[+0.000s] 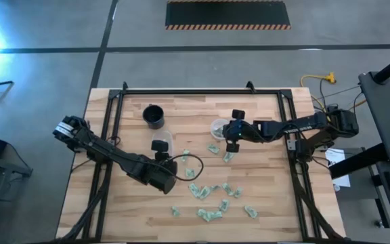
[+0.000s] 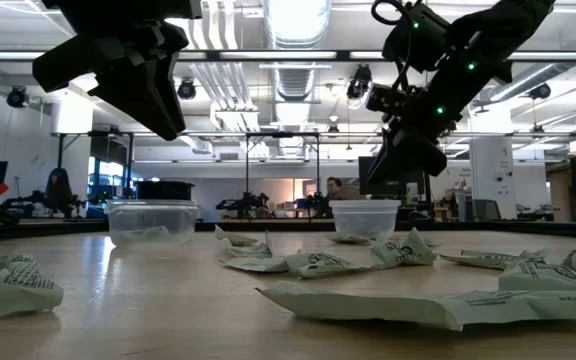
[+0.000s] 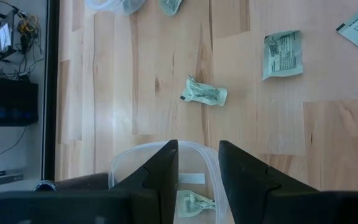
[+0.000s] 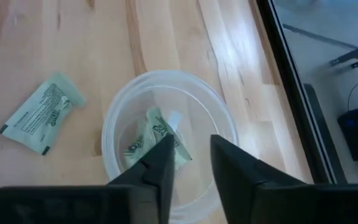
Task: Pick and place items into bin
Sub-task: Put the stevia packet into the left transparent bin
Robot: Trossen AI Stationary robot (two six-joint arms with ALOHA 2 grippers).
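Both arms are hovering over clear tubs. The right gripper (image 4: 188, 163), fingers slightly apart and empty, is sitting above its tub (image 4: 114, 118), two packets (image 4: 157, 140) already inside. Nearest loose packets (image 1: 227, 156) are lying just beside it; the left gripper (image 3: 197, 168) is likewise parted.

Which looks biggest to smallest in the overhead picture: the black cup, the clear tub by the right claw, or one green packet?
1. Black cup and clear tub: these look about the same across, so I can't rank them; the right claw hangs over the tub.
2. Green packet: clearly smallest.
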